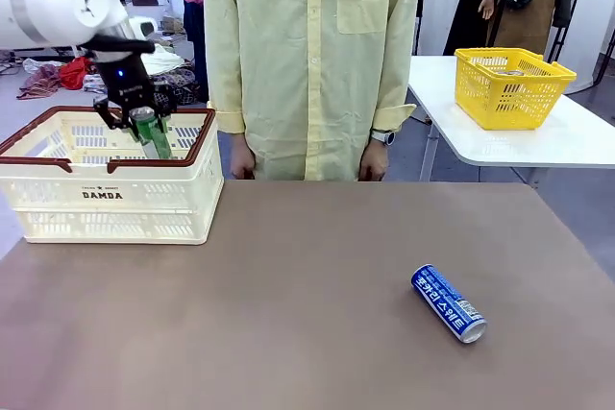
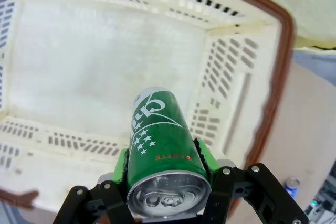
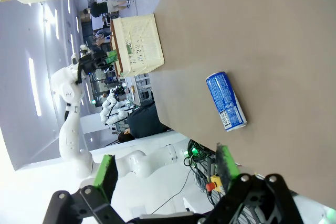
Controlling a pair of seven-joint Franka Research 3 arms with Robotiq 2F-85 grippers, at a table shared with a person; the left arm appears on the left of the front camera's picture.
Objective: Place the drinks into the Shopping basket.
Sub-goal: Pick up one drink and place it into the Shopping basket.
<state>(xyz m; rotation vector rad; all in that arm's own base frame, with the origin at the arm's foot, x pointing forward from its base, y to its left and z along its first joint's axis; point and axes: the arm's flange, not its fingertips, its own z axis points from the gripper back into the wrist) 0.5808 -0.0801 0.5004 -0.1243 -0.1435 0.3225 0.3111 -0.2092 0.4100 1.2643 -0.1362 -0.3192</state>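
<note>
My left gripper (image 1: 146, 122) is shut on the green and white can (image 1: 152, 133), holding it tilted inside the cream Shopping basket (image 1: 106, 208). In the left wrist view the can (image 2: 161, 135) sits between the green pads (image 2: 206, 156) with the empty basket floor (image 2: 94, 72) below it. The blue can (image 1: 449, 303) lies on its side on the brown table at the right. The right wrist view looks down on that blue can (image 3: 225, 101), with my right gripper (image 3: 165, 169) open above the table and nothing between its fingers.
A person in a pale yellow shirt (image 1: 312, 55) stands at the far edge of the table, hands down. A bright yellow basket (image 1: 511, 86) rests on a separate white table at the back right. The brown tabletop (image 1: 288, 314) lies bare between the basket and the blue can.
</note>
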